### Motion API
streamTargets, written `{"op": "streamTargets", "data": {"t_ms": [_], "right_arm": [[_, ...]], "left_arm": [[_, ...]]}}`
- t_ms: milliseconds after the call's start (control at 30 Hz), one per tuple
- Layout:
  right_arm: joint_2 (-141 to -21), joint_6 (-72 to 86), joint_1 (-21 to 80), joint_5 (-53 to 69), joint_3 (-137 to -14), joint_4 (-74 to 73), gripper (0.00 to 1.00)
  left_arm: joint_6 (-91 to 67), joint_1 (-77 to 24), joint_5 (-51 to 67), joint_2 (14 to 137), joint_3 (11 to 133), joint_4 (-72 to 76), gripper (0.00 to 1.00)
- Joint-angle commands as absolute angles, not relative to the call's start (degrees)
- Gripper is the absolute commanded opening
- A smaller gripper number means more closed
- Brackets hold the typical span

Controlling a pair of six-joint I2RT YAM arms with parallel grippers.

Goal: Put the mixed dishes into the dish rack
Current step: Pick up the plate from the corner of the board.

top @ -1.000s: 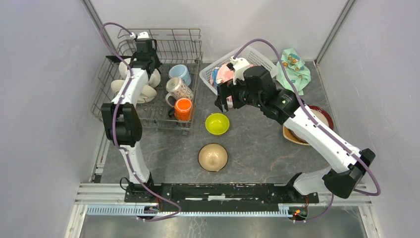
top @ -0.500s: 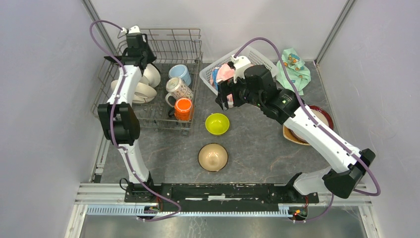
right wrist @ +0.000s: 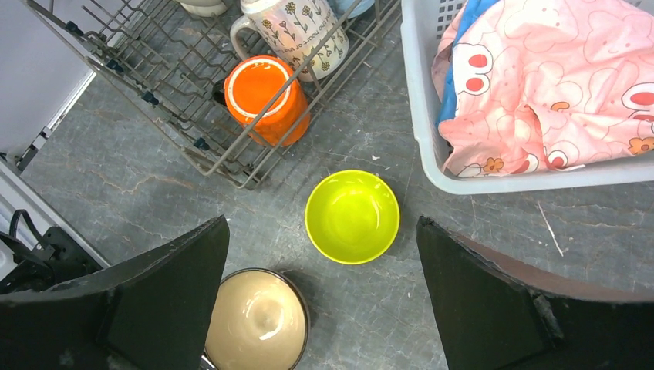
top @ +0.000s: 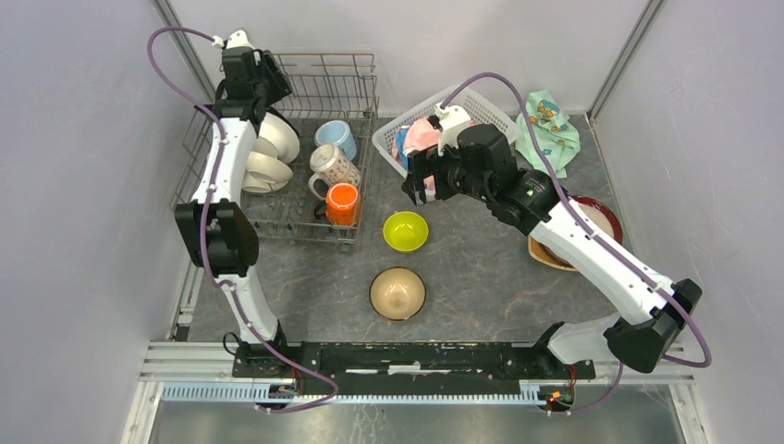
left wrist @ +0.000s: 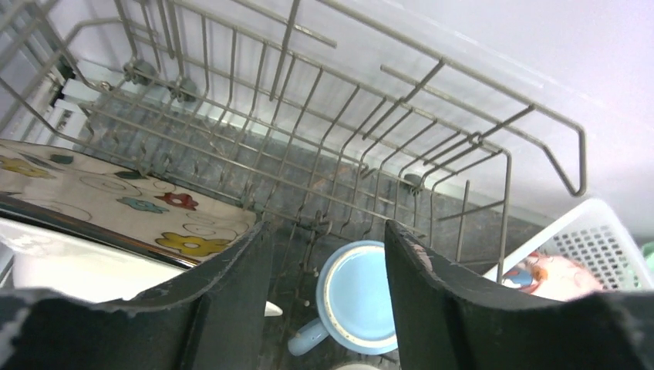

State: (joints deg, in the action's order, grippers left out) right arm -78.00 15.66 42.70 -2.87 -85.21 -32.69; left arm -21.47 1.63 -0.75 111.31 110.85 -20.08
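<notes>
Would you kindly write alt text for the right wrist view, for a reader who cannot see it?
The open right gripper frames a round lime-green bowl on the grey table, with a tan bowl below it. An orange mug sits in the grey wire dish rack, upper left.

Plain pale walls (top: 83,231) enclose a grey marbled tabletop (top: 481,268); lighting seems even.

The right arm (top: 573,231) hides most of the stacked plates (top: 547,255), the right wrist view's bottom edge cuts the tan bowl (right wrist: 254,320), and the flowered plate (left wrist: 116,204) runs off the left wrist view's left side.
</notes>
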Motion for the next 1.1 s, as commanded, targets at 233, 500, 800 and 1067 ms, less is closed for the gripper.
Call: {"op": "streamTargets", "data": {"t_ms": [233,500,800,1067], "right_arm": [[-75.95,17.58,42.60,-4.39,-84.79,-29.60,0.98],[-78.61,16.06,42.53,-4.11,-87.80,-30.25,0.98],[-80.57,14.75,42.37,-3.07,-89.78,-30.57,0.98],[-79.92,14.70,42.39,-3.15,-89.41,-30.79,0.98]], "left_arm": [[-27.01,6.47,-5.03,109.03,114.71,-19.69,0.63],[-28.09,6.51,-2.52,111.76,113.53,-20.81,0.61],[-31.24,5.37,-0.27,112.56,107.90,-22.07,0.55],[-32.87,4.10,3.82,111.80,105.58,-20.25,0.54]]}}
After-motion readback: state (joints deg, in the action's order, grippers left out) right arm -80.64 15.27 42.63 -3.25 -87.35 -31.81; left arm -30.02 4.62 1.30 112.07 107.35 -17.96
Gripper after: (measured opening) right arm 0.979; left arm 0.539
